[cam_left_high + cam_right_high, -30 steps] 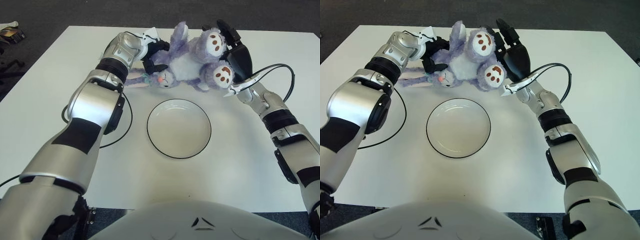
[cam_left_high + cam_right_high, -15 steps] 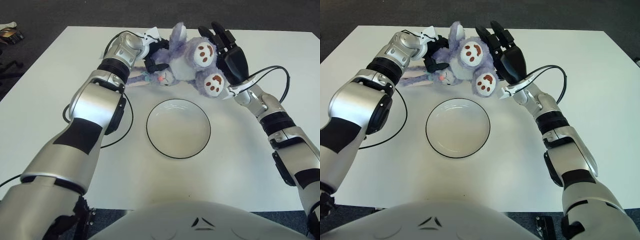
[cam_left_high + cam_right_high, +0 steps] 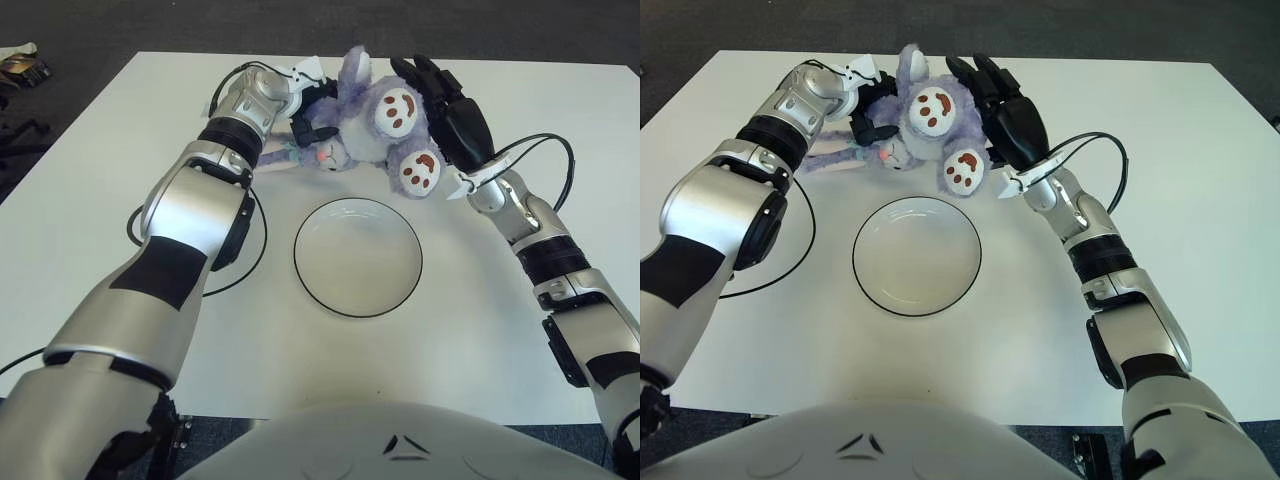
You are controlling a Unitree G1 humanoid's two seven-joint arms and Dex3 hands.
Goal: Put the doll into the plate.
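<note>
A purple plush doll [image 3: 365, 125] with white, brown-padded feet is held between my two hands at the far side of the white table [image 3: 500, 330], beyond the plate. It lies tilted, head towards the left with its pink nose down and feet towards the right. My left hand [image 3: 312, 112] has its dark fingers curled on the doll's head and neck. My right hand [image 3: 448, 108] presses its palm and long fingers against the doll's legs from the right. The white plate [image 3: 357, 262] with a dark rim sits nearer to me, with nothing in it.
A black cable loop [image 3: 252, 262] lies on the table left of the plate, partly under my left arm. Another black cable [image 3: 548, 145] arcs off my right forearm. Dark floor surrounds the table, with a small object [image 3: 22, 66] at far left.
My right hand has swung left, pushing the doll's feet left and slightly lower. The left hand has barely moved. The plate has not moved.
</note>
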